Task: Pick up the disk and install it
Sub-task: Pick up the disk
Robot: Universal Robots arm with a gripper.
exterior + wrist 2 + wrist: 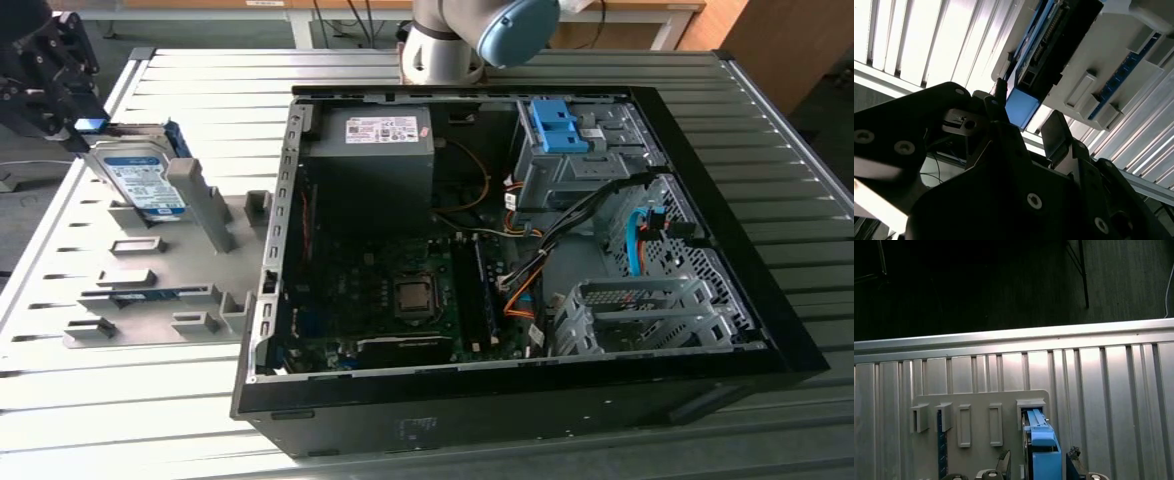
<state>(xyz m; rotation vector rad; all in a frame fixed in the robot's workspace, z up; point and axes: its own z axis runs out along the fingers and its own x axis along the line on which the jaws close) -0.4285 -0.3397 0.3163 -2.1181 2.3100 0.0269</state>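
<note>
gripper (1038, 461) spread, fingers (1072, 457) either side of the disk (140, 185) in its rack (174, 250); best centred and square before squeezing.

One disk (139, 184) — one computer case (534, 412), one holder (163, 292).

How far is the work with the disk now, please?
Nothing is finished yet. The disk stands upright in its gray holder, outside the open computer case. In hand: the gripper is at the disk's top edge, jaws open on both sides. Left: gripping, lifting, and installing it in the case.
</note>
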